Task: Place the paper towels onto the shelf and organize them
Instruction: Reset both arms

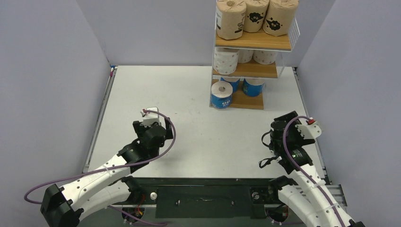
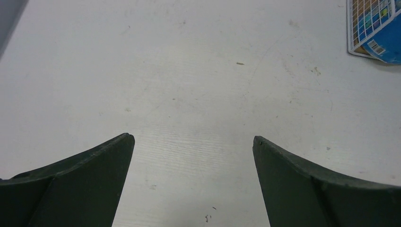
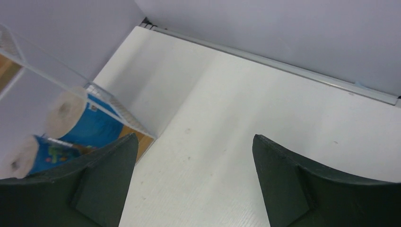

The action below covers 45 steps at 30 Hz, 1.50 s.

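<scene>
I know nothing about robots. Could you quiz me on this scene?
1. True or false: the brown rolls stand on the top board of the shelf.
2. The rolls on the lowest board are: A green, B blue-and-white, C red?
3. How many rolls do the left gripper and right gripper hold?
Key: 1 true; 2 B; 3 none, both open.

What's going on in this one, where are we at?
Nothing is being held. The shelf holds all nine: brown rolls on top, white rolls in the middle, blue rolls on the bottom. The left end effector and right end effector are both open and empty over the table.
</scene>
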{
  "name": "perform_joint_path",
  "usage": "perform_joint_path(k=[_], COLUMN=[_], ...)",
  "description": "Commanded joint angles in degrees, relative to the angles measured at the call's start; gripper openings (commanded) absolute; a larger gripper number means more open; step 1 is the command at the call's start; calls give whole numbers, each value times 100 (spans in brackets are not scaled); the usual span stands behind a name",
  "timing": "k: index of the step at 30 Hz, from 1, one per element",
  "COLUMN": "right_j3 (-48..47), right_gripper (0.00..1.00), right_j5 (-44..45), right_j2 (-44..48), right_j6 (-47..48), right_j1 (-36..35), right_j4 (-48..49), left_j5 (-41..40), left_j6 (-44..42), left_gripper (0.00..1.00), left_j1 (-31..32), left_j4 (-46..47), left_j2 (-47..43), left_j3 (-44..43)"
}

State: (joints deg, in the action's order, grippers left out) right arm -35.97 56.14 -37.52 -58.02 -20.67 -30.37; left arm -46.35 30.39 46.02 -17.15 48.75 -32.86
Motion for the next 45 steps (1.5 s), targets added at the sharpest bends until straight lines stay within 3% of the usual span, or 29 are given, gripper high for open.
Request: perform_joint_path(k=[1, 4, 8, 11, 18, 22, 26, 33, 38, 45], right_j3=[679, 1147, 1783, 2144, 2940, 2732, 2652, 2473, 2623, 2528], right_gripper=[86, 86, 86, 87, 87, 87, 87, 87, 87, 87], right_j5=[523, -128, -816, -960, -1679, -1796, -1809, -2352, -1787, -2891], right_j2=[-234, -402, -818, -1251, -2446, -2579, -2635, -2775, -2795, -3587], right_j6=[1363, 3222, 4387, 4705, 4934, 4922, 4929, 5192, 4711, 5134], right_j1=[360, 687, 1087, 1252, 1503, 1521, 1524, 1483, 1493, 1485], right_j4=[2332, 3913, 5243, 6235, 8762, 8500, 8404, 8292, 8694, 9278], left_j5=[-472, -431, 930, 1236, 1269, 1098, 1502, 3568, 3550, 3614], left_j6=[-1746, -2123, -2574, -2444, -2049, -1503, -2252, -2886, -2637, -2508], left_gripper=[96, 96, 96, 96, 96, 96, 96, 96, 96, 96], left_j1=[-91, -292, -983, -1529, -2619, -3208, -3392, -3907, -4126, -4284], left_j4=[1153, 1638, 2345, 3410, 4341, 4776, 5129, 5964, 7236, 7782], left_j2=[63, -73, -466, -487, 326, 950, 1479, 2778, 3197, 3539], left_j3=[-153, 40, 581, 1091, 1201, 1129, 1109, 948, 1623, 1724])
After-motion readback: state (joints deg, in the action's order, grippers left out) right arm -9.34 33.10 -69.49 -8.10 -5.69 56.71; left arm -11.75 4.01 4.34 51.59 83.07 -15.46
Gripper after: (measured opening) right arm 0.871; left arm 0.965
